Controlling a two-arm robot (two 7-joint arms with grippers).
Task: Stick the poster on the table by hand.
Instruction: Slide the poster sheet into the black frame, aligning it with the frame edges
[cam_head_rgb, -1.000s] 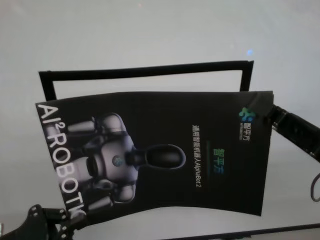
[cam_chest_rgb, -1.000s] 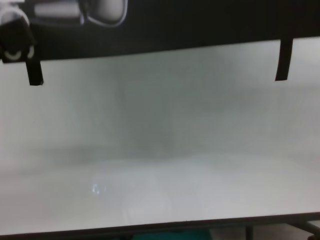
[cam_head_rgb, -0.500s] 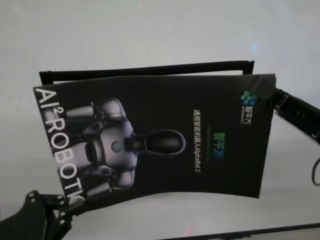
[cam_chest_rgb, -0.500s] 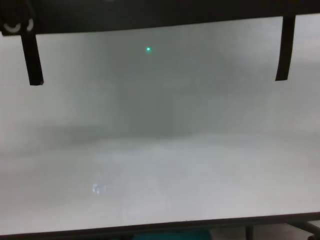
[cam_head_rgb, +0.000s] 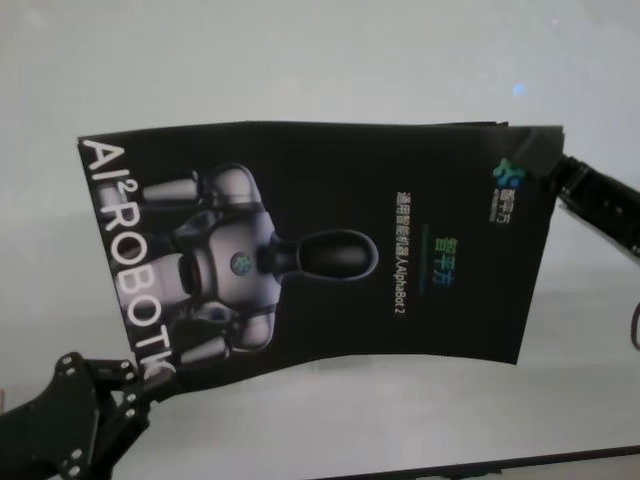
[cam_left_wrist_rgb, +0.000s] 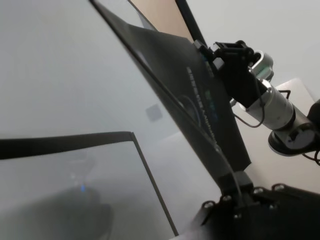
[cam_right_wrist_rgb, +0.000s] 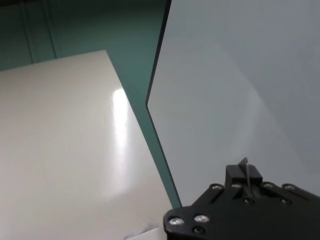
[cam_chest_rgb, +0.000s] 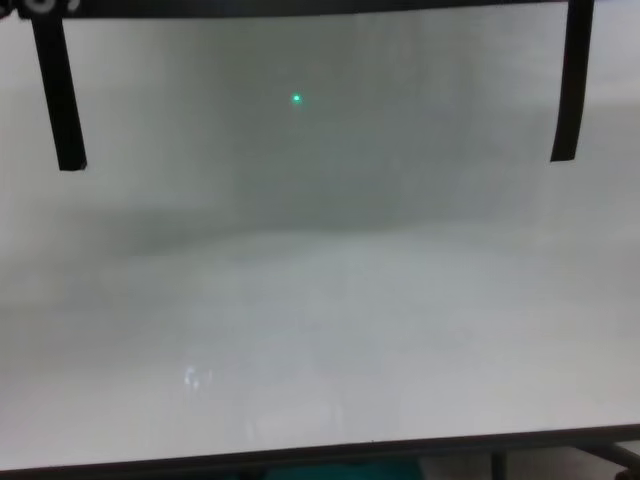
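Head view: the poster (cam_head_rgb: 320, 250), a black glossy sheet with white lettering and a silver-grey robot picture, fills the centre of the frame, held above the white-grey counter (cam_head_rgb: 300, 60). The left hand (cam_head_rgb: 150, 385) pinches its corner at the lower left of the frame, and the right hand (cam_head_rgb: 548, 165) is closed on its corner at the upper right. Chest view: two narrow black tape strips (cam_chest_rgb: 58, 95) lie at the upper left and upper right on the counter, whose thin dark front edge runs along the bottom of the frame.
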